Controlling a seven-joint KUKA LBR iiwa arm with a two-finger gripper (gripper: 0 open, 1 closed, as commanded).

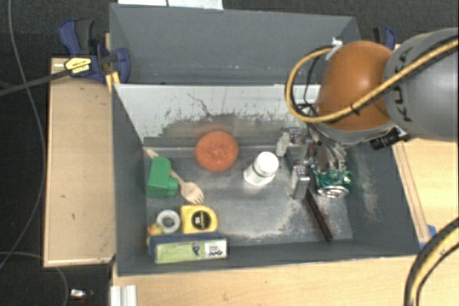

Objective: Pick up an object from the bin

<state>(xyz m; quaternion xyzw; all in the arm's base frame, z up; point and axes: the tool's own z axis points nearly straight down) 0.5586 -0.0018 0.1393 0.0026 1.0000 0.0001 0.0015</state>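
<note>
While my gripper [304, 174], whose opening I cannot tell, hangs between the white plastic bottle [261, 168] and the crumpled green metal can [335, 183], I should centre over one.

orange ball [216, 150], white bottle [261, 169], green block [161, 178]

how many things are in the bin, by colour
green plastic block, green flat box, green crumpled can: 3
white plastic bottle: 1
orange round disc: 1
yellow tape measure, small yellow-orange thing: 2
grey tape roll: 1
pale wooden fork: 1
black stick: 1
total: 10
</note>
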